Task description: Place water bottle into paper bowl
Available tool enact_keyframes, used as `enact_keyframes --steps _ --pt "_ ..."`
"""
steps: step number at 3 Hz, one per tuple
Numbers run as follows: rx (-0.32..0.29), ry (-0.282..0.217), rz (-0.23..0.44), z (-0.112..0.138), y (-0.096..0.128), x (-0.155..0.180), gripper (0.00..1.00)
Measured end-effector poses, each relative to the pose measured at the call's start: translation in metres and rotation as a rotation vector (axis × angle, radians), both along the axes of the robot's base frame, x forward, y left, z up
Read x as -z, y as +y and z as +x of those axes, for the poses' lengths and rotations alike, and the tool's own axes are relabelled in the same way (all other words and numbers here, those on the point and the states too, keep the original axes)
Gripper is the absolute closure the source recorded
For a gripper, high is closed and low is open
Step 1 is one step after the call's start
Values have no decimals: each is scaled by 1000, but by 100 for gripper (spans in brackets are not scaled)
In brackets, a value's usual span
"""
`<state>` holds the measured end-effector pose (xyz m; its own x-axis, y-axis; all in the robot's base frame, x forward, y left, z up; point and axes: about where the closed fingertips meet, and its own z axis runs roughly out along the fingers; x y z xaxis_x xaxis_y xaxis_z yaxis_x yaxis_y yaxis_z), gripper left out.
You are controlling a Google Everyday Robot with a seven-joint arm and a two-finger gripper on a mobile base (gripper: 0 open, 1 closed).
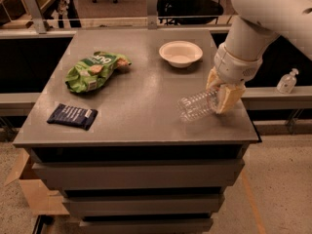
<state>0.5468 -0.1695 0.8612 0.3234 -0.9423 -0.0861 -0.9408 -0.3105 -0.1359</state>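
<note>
The clear crinkled water bottle (196, 106) is held tilted at the table's front right part, its base toward the left. My gripper (219, 92) is shut on its neck end, so the cap is hidden behind the tan fingers (227, 97). The white paper bowl (180, 53) stands empty at the back of the table, behind the bottle and slightly to its left, apart from it.
A green snack bag (95, 69) lies at the left middle and a dark blue packet (72, 116) at the front left of the grey table (136, 101). A small pump-top sanitizer bottle (287, 81) stands on a ledge to the right.
</note>
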Motion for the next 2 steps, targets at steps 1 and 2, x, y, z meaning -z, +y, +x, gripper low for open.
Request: enact_keyframes --steps 1,2 --pt "68 -91 61 31 -8 -41 100" --pt "68 -91 61 31 -8 -41 100"
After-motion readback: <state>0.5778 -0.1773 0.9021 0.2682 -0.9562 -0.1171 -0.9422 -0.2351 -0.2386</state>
